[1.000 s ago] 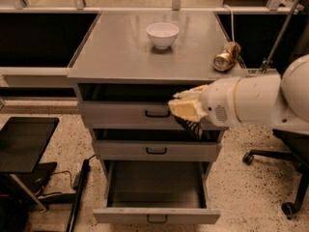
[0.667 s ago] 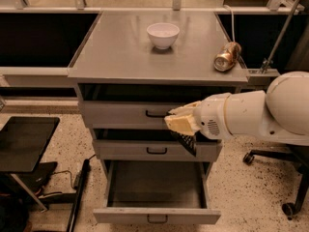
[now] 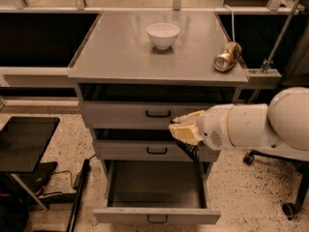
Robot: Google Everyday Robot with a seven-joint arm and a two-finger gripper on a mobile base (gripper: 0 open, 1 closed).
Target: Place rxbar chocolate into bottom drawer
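The bottom drawer (image 3: 125, 215) of the grey cabinet is pulled out and its inside shows nothing in it. My gripper (image 3: 185, 130), with pale yellow fingers, hangs in front of the middle drawer (image 3: 130, 150), above the open drawer's right side. It is shut on a dark flat thing that sticks out below the fingers, the rxbar chocolate (image 3: 191, 150). Most of the bar is hidden by the fingers and the white arm.
A white bowl (image 3: 162, 34) and a shiny gold-silver can (image 3: 227, 57) lying on its side rest on the cabinet top (image 3: 120, 52). The top drawer (image 3: 120, 113) is closed. A black stand (image 3: 24, 141) is on the left and an office chair base (image 3: 289, 207) on the right.
My gripper has come down with the bar, from the top drawer's front to the middle drawer's front, and shifted slightly left. The drawers, bowl and can have not moved.
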